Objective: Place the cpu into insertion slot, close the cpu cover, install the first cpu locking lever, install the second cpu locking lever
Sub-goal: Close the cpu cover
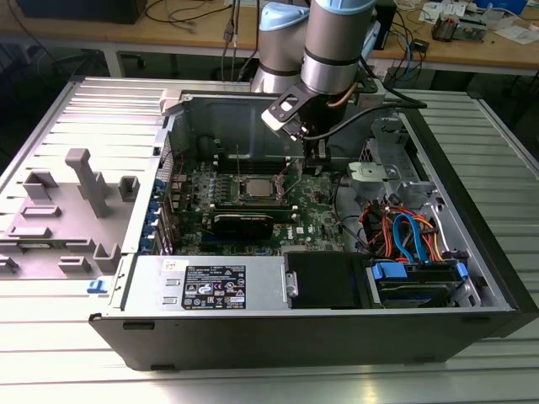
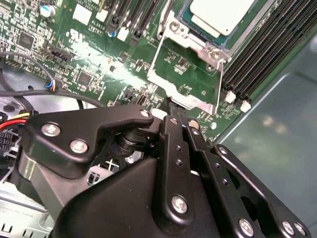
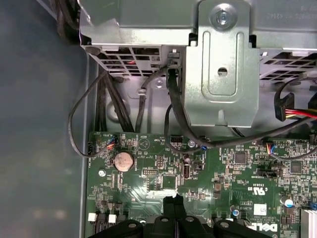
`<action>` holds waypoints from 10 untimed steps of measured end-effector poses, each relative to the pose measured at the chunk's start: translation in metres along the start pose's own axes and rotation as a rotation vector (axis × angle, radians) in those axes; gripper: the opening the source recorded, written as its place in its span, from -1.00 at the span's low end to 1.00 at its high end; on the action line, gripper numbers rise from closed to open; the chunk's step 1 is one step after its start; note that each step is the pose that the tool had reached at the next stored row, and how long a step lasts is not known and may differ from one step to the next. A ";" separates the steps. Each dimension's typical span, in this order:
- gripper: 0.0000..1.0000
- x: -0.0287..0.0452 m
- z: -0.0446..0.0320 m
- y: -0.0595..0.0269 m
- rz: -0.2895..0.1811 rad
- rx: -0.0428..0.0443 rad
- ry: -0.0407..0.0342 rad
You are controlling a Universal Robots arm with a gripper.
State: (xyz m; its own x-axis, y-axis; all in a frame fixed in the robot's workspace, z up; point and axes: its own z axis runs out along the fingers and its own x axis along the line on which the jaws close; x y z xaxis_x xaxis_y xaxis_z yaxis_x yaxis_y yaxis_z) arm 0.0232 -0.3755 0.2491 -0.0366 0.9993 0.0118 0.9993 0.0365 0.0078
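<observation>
Silver-grey, the cpu point(image 2: 220, 12) lies seated in the slot point(image 2: 197, 47) on the green board point(image 3: 223, 168), inside the open case point(image 1: 337, 337) on the bench point(image 1: 253, 383). The cover point(image 2: 193, 100) stands open beside the slot, tilted up from the board, with board visible through its cut-out. The hand point(image 2: 173, 111) sits low at the cover's free edge with its fingers drawn together; they do not pinch the cover.

Exterior view: from high, I look down into the case point(image 1: 295, 337).
Wrist views: close past my pincer point(image 3: 171, 201), sharing the motherboard point(image 3: 148, 168).
</observation>
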 end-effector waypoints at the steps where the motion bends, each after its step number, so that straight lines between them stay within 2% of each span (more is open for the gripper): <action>1: -0.79 0.0000 0.0000 -0.0010 0.000 0.0000 0.0000; 6: -0.79 0.0003 -0.0001 -0.0076 0.000 0.0000 -0.0001; 10: -0.79 0.0004 -0.0001 -0.0094 0.000 0.0000 0.0000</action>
State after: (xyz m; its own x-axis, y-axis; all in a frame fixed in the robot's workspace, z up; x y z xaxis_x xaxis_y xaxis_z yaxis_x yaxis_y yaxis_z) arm 0.0138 -0.3755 0.2491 -0.0366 0.9993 0.0117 0.9993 0.0365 0.0079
